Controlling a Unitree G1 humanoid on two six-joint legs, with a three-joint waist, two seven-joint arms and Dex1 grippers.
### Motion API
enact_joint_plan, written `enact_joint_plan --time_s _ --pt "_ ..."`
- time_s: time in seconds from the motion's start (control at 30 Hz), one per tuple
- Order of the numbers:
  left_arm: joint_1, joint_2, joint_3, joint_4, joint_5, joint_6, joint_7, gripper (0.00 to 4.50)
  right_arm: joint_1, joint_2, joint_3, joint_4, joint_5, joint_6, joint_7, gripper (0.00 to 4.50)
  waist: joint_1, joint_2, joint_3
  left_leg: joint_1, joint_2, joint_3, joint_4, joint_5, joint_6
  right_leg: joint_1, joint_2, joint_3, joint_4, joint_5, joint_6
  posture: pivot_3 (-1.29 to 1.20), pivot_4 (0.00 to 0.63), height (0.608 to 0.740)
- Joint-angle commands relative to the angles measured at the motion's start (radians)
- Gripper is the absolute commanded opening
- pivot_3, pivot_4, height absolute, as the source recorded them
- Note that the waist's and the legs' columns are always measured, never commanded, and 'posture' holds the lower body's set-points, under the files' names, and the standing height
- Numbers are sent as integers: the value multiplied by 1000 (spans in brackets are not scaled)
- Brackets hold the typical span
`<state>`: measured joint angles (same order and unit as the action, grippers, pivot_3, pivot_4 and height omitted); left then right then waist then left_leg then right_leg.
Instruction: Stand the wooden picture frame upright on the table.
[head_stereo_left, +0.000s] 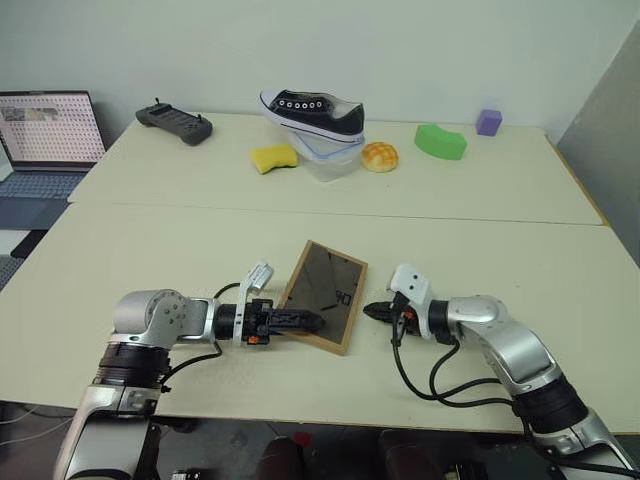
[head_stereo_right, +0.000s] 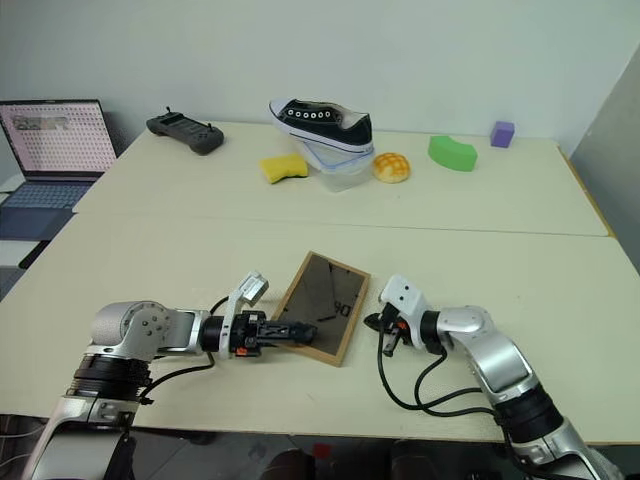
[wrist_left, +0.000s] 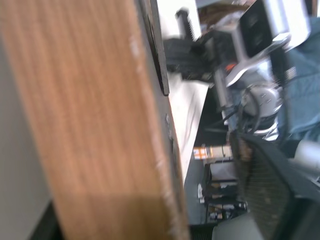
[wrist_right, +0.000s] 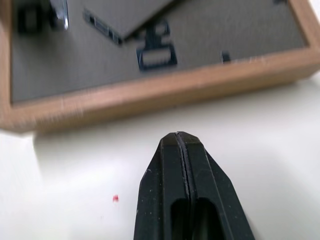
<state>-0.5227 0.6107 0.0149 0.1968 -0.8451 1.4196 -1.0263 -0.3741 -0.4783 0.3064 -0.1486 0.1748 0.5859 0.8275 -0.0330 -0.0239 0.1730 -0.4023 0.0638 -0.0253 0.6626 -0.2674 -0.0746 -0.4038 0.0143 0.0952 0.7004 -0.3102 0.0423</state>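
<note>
The wooden picture frame (head_stereo_left: 324, 296) lies back-side up near the front middle of the table (head_stereo_left: 520, 250), its dark back panel facing upward with the stand leaf and metal hangers showing in the right wrist view; it is not yet upright, so the task is judged to be at an early handling stage; the left gripper (head_stereo_left: 305, 321) reaches in from the left at the frame's near left corner, its black fingers lying over the wooden border and dark panel; those fingers are spread, not yet pinching the edge, and the left wrist view gives just a close wooden edge; the approach from that side seems chosen to get under or around the border and tip the frame up; the right gripper (head_stereo_left: 375, 311) sits just beside the frame's right edge, apart from it, its fingers pressed together and holding nothing; it appears placed as a stop or brace against sliding; the stand seems to lie folded flat against the back, so it would likely need opening before the frame can stay up; far across the table stand a shoe (head_stereo_left: 312, 113) on a clear container (head_stereo_left: 332, 160), a yellow sponge (head_stereo_left: 273, 157), a bun (head_stereo_left: 379, 156), a green block (head_stereo_left: 440, 141), a purple block (head_stereo_left: 488, 122) and a controller (head_stereo_left: 174, 122), all well apart from the work; a laptop (head_stereo_left: 45, 140) sits at far left.
</note>
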Motion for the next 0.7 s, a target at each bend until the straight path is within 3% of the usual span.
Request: enact_joint_plan --time_s 0.03,0.17,0.3,0.4,0.53,0.7 --pt "-4 1 54 -37 -45 31 5 2480 -2 -29 -35 13 -13 -34 -4 0 0 0 0 0 0 0 0 0 0 0 0 0 0 0 0 0 150 740" --pt "-11 -21 97 -79 -84 81 39 1542 -32 -77 -111 -4 6 -10 -14 0 1 0 0 0 0 0 0 0 0 0 0 0 0 0 0 0 150 740" --pt "-24 -39 136 -110 -111 115 72 1419 -105 -88 -224 -67 113 130 -15 0 1 0 0 0 0 0 0 0 0 0 0 0 0 0 0 0 150 740" --pt "-71 -95 191 -110 -114 98 137 1419 -210 -79 -303 -128 270 307 10 474 0 0 1 0 0 0 0 0 0 0 0 0 1 0 0 0 150 740" --pt "-108 -159 229 -179 -132 33 184 1419 -359 8 -408 -109 444 494 -46 1602 -1 0 1 0 1 -1 0 0 0 0 0 0 0 0 0 0 150 740" --pt "-97 -210 223 -309 -127 -76 229 1419 -465 53 -415 -21 478 539 -92 2615 0 0 1 -1 0 0 -1 0 -1 -1 -1 0 -1 0 0 0 150 740"
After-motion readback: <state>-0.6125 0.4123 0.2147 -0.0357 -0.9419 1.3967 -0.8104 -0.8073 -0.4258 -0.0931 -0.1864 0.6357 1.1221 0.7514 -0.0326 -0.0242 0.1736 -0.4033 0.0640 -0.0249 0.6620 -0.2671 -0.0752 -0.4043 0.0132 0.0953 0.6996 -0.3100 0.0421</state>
